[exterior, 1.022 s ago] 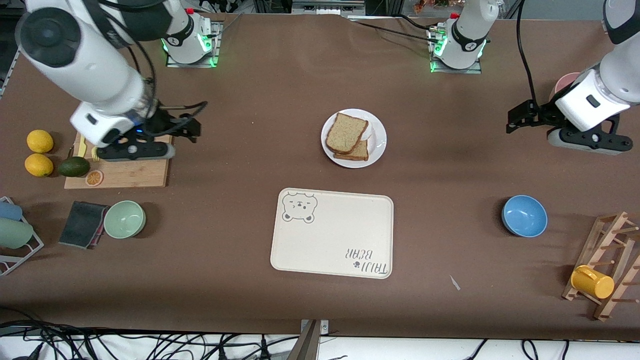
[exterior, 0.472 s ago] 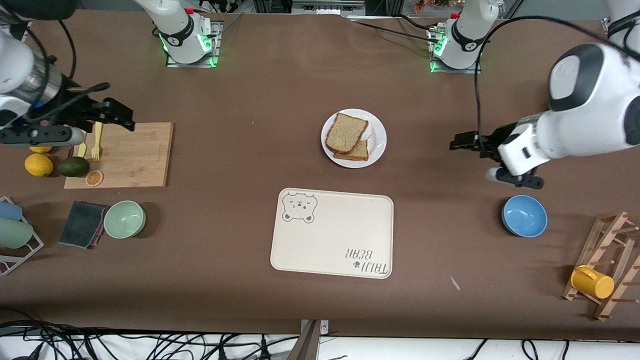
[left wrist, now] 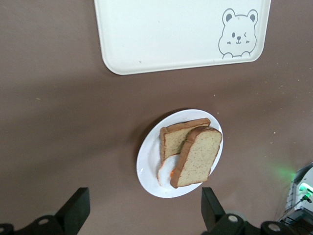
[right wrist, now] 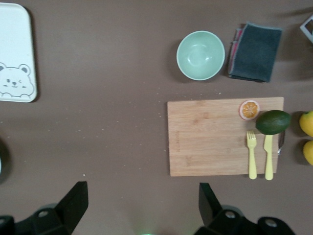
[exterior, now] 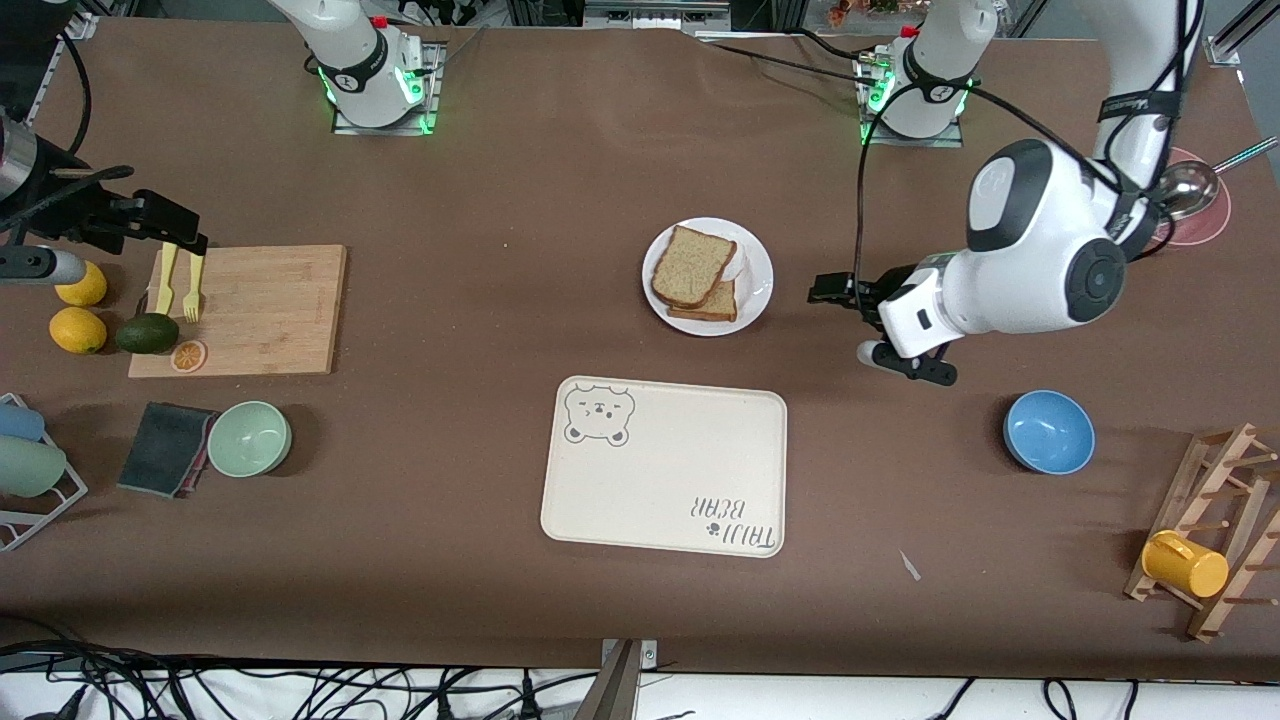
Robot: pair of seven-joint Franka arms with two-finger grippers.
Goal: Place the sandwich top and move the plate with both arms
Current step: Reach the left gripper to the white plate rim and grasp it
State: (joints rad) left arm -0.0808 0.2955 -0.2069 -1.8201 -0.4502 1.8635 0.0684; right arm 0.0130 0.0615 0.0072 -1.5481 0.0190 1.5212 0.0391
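Brown table (exterior: 480,200), with small round white plate (exterior: 757,262) in middle. Square tan bread slice (exterior: 692,264) on plate, leaning over smaller slice (exterior: 712,303). Left gripper (exterior: 835,293) beside plate, fingers wide apart, empty. Right gripper (exterior: 172,225) over wooden board (exterior: 265,310), also wide apart, empty.

A broad table (exterior: 480,200) covered in dull brown fills nearly the whole room from where I stand, evenly lit with soft shadows. Along its near edge a tangle of black cables (exterior: 250,690) lies over a pale floor, and metal framing (exterior: 650,12) stands at the table's top edge.
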